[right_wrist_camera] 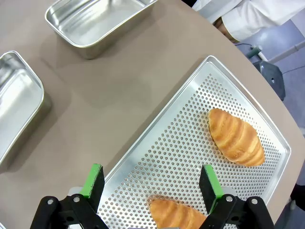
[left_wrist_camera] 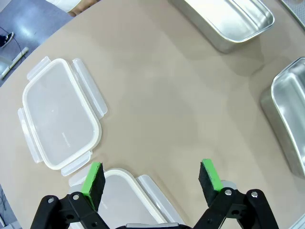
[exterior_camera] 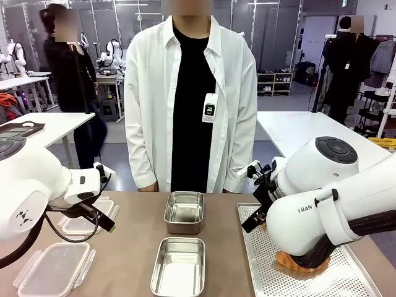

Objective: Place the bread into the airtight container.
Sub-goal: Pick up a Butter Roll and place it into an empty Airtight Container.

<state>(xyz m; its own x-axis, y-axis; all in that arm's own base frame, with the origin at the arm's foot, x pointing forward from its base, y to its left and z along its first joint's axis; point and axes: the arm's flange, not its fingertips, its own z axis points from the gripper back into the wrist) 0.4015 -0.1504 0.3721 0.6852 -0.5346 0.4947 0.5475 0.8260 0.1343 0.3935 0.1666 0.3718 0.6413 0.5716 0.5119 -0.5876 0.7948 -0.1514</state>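
Right gripper (right_wrist_camera: pixel 151 186) jaws are spread wide with nothing between them; it hangs over the tray (right_wrist_camera: pixel 190 124), with one bread (right_wrist_camera: pixel 177 214) just below and between the pads, untouched as far as I can tell; a second bread (right_wrist_camera: pixel 236 138) lies farther along the tray, apart from the first. Left gripper (left_wrist_camera: pixel 151 183) jaws are likewise spread and empty, poised above the near lid (left_wrist_camera: pixel 126 195); the far lid (left_wrist_camera: pixel 59 121) lies just beside it; both are clear plastic with clip flaps. Two steel containers (exterior_camera: pixel 184 210) sit between their lids and the tray, both empty; a person (exterior_camera: pixel 185 93) stands at the far side.

My reading: nothing is done yet; both breads are on the tray, and neither container shows any bread inside. Left to do: grip a bread, carry it across, set it into an open container.
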